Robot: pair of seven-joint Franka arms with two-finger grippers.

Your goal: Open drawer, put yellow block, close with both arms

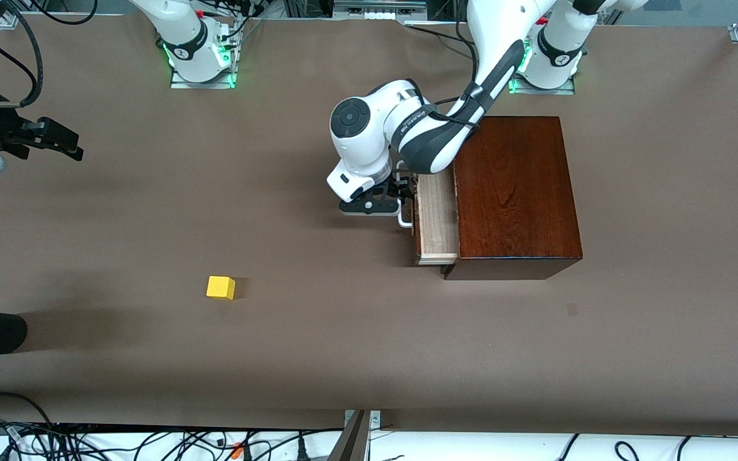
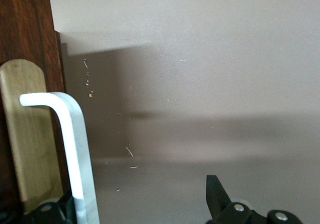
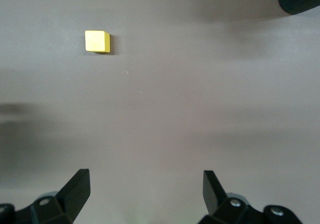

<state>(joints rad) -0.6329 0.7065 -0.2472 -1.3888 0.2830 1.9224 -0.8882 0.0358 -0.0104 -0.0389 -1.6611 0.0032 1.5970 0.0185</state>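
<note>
The left gripper [image 1: 400, 192] sits at the front of the drawer [image 1: 438, 214], its fingers [image 2: 217, 196] spread apart with the white handle [image 2: 75, 154] standing between them, close against one finger and apart from the other. The drawer is pulled partway out of the dark wooden box [image 1: 513, 195], its pale wood tray showing. The right gripper [image 3: 145, 194] waits raised over the right arm's end of the brown surface [image 1: 318, 358], its fingers spread wide with nothing between them. The yellow block [image 1: 221, 287] lies on the surface, nearer to the front camera than the drawer and well apart from it, toward the right arm's end.
</note>
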